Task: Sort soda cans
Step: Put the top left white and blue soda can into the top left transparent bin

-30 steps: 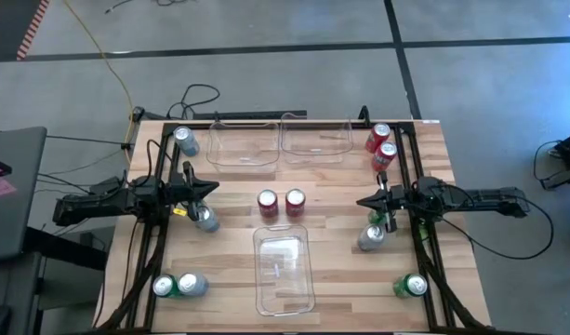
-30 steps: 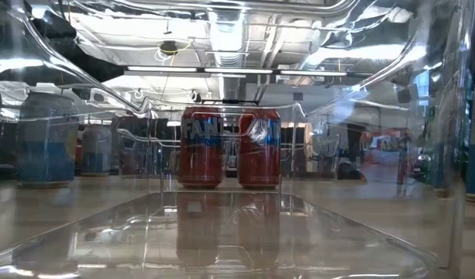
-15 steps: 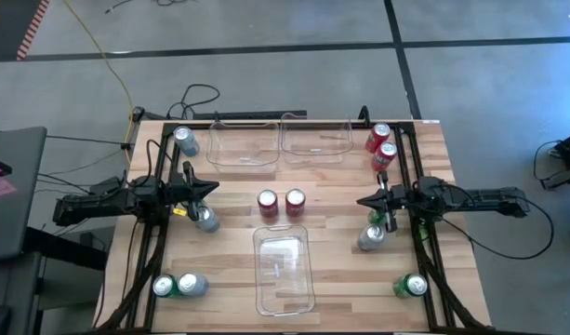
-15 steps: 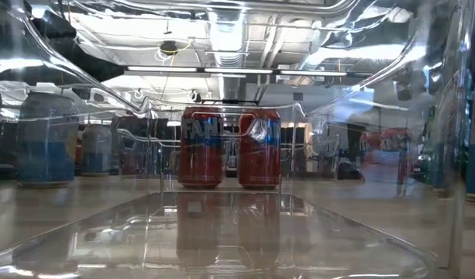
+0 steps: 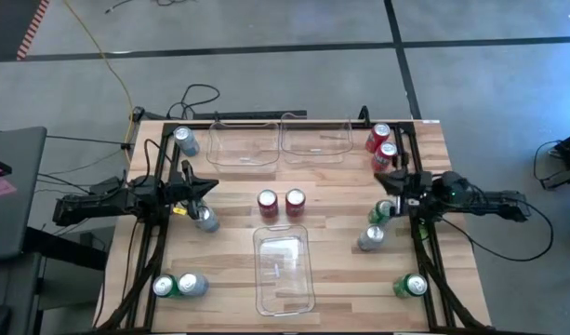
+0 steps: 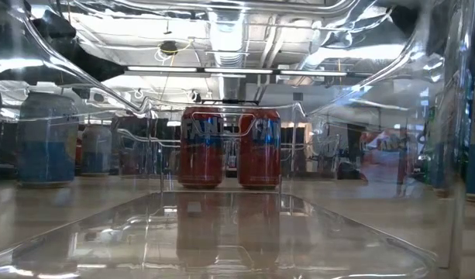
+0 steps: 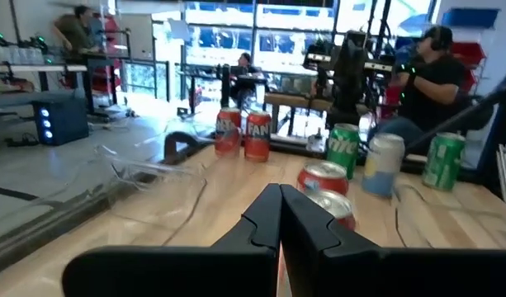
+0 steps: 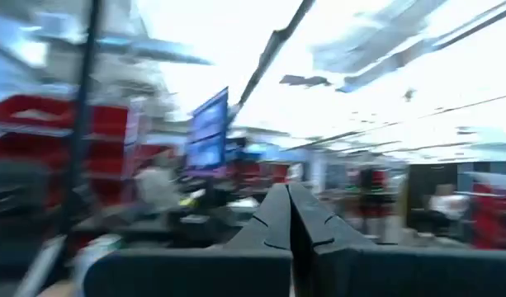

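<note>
Near the table's right edge, the right gripper (image 5: pixel 385 179), fingers pressed together and empty, has swung up from beside the green can (image 5: pixel 381 211) and silver can (image 5: pixel 370 237), suggesting sorting has barely begun, while the left gripper (image 5: pixel 210 184) waits, likewise closed.

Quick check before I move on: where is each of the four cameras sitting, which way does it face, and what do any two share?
High: overhead, straight down on the table; shows both arms, left hand, right hand.
Low: table height, looking through a clear bin at two red cans; no arm shows.
Left wrist: faces across the table; own shut fingers show.
Right wrist: tilted upward into the room; own shut fingers.
Shared: high, low and left wrist all show those red cans.
</note>
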Controlling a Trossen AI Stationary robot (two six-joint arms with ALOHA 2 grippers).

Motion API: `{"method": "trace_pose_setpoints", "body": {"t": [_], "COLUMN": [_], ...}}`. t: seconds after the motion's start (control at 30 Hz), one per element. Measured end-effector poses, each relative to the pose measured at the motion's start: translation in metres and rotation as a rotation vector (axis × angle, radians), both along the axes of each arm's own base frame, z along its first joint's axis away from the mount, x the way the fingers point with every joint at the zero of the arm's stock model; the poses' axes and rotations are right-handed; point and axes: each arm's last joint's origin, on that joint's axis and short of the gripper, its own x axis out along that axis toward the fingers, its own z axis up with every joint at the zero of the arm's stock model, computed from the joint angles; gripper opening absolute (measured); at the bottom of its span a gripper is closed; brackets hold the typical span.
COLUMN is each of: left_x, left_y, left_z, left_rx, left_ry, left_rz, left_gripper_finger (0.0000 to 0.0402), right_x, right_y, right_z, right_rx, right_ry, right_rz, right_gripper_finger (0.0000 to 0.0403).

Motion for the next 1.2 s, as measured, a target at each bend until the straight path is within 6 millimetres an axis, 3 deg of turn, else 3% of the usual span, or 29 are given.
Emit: {"method": "trace_pose_setpoints", "body": {"t": [0.17,0.4,0.6,0.9,1.2], "left_x": [-0.002,-0.006,-0.007,-0.01,-0.01], "left_y": [0.003,0.007,0.01,0.016,0.014], "left_z": [0.01,0.015,0.015,0.015,0.02], "left_rx": [0.111,0.137,0.141,0.37,0.354], "left_ry": [-0.058,-0.09,-0.08,0.082,-0.002], "left_rz": [0.124,0.291,0.367,0.513,0.459], "left_gripper_finger": [0.0,0.0,0.0,0.0,0.0], "right_x": [-0.001,-0.002,-0.004,-0.009,-0.012], "right_y": [-0.009,-0.021,-0.033,-0.04,-0.038], "right_z": [0.003,-0.003,-0.014,-0.012,-0.004], "right_rx": [0.039,0.122,0.343,0.25,0.234], "right_ry": [0.006,0.054,0.021,0.036,-0.045], "right_rz": [-0.144,-0.283,-0.442,-0.583,-0.572], "right_gripper_finger": [0.0006,0.0006,0.0006,0.0006,0.0006]}}
